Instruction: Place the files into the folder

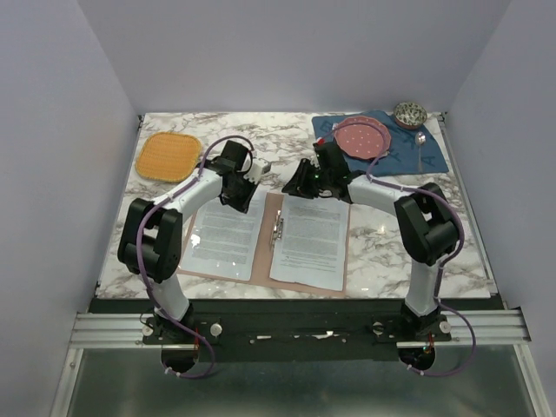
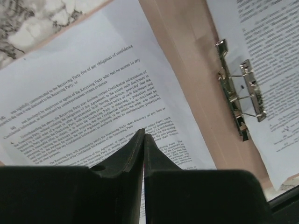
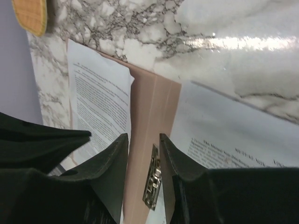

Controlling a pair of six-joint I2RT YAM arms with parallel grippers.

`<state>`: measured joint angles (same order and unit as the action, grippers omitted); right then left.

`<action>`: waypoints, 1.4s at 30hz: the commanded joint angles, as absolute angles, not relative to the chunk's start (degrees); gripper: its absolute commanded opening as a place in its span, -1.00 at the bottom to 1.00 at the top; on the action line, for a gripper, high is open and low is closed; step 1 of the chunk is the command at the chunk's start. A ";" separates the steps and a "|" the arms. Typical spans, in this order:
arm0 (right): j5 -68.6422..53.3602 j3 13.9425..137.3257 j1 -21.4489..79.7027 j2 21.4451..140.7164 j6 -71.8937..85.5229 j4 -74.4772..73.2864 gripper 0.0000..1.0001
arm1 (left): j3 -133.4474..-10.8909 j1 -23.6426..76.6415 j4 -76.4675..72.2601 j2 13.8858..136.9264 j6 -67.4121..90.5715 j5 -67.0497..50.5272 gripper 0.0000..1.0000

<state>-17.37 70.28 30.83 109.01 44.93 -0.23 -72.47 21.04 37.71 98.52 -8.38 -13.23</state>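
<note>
- Closest to the lens, your arm bases (image 1: 174, 323) sit at the near edge of the marbled surface (image 1: 382, 248), which is boxed in by pale lilac walls (image 1: 287, 52).
- At far left lies an orange mat (image 1: 168, 155). At far right, a blue placemat (image 1: 432, 159) carries a pink plate (image 1: 362, 137) and a spoon (image 1: 420, 143), with a bowl (image 1: 410, 113) at its far corner.
- At centre the folder (image 1: 263, 254) lies open, with the left file (image 1: 224, 239) and the right file (image 1: 308, 243) on either side of its clip (image 1: 278, 228).
- Your left claw (image 2: 144, 136) is closed and empty over the left file. Your right claw (image 3: 144, 136) stands open over the spine, and you see the clip through its gap.
</note>
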 commanded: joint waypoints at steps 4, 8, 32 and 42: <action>-24.52 75.41 30.85 117.58 49.74 5.89 -0.18 | -69.96 20.65 34.54 102.74 -8.88 -5.81 -0.70; -26.80 74.80 30.76 119.70 50.71 8.61 -0.19 | -69.43 20.57 34.28 103.97 -8.26 -3.87 -0.70; -32.08 70.93 31.29 123.31 49.31 12.30 -0.18 | -66.62 20.57 33.66 105.91 -8.61 -1.76 -0.71; -33.22 69.00 32.17 122.17 50.54 14.76 -0.18 | -66.18 20.57 33.31 105.91 -8.70 -1.14 -0.72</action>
